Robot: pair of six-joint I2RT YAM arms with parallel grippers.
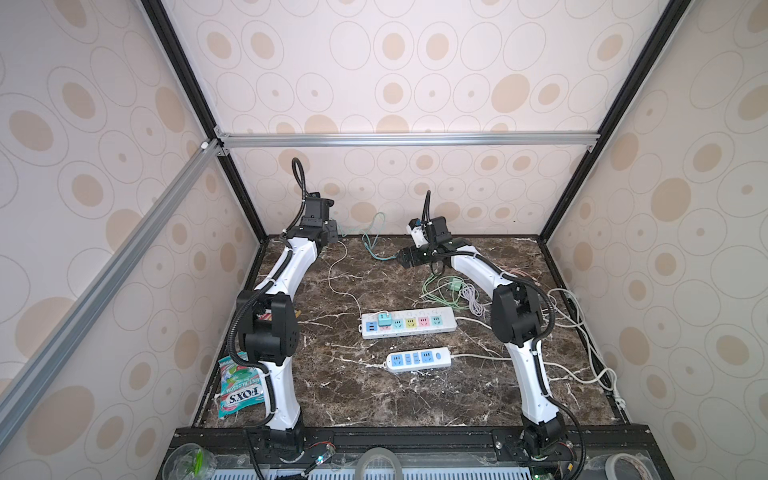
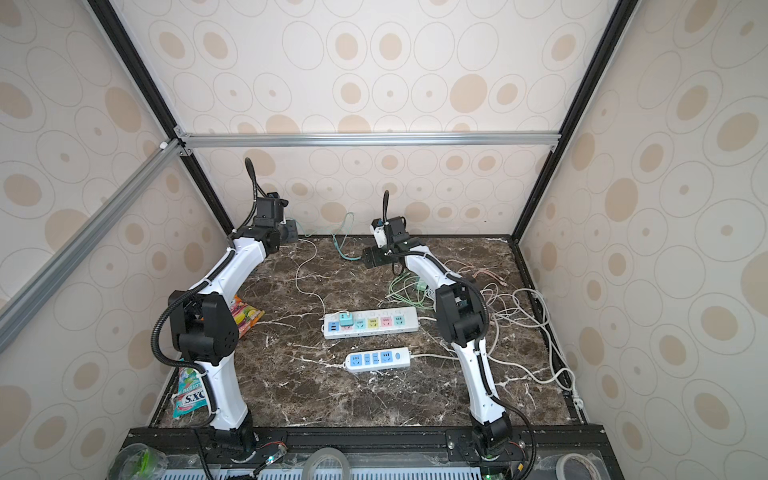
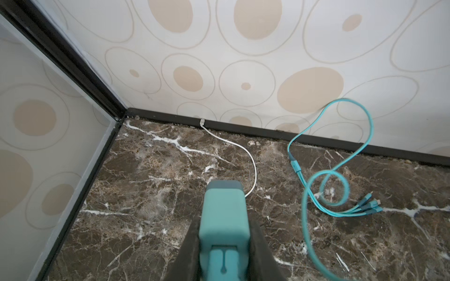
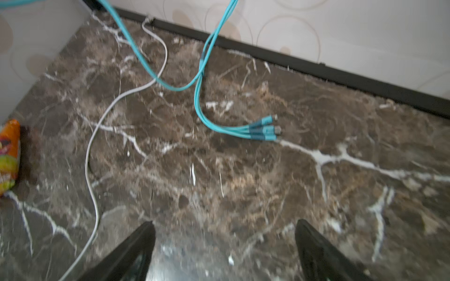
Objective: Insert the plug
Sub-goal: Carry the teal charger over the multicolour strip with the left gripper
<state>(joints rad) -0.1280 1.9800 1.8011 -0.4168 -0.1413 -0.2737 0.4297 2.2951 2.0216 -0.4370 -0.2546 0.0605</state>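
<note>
Though top views hide it, left hand (image 3: 224, 228) grips teal plug (image 3: 224, 204); right hand (image 4: 224, 222) gapes wide.

Right hand (image 4: 224, 222) spread wide, nothing between its fingers (image 4: 136, 245). Brown marble worktop (image 4: 243, 182), blurry. Teal cable (image 4: 198, 104) with three connectors lies well apart from the hand. White cable (image 4: 90, 146) crosses the teal cable. Orange snack packet (image 4: 8, 155) far from the teal cable.

Brown marble surface (image 3: 146, 219), veined white. Teal plug (image 3: 222, 214), teal cable (image 3: 295, 167). Cream walls (image 1: 415, 83) with beige ovals. White power strip (image 1: 408, 323), pastel sockets.
</note>
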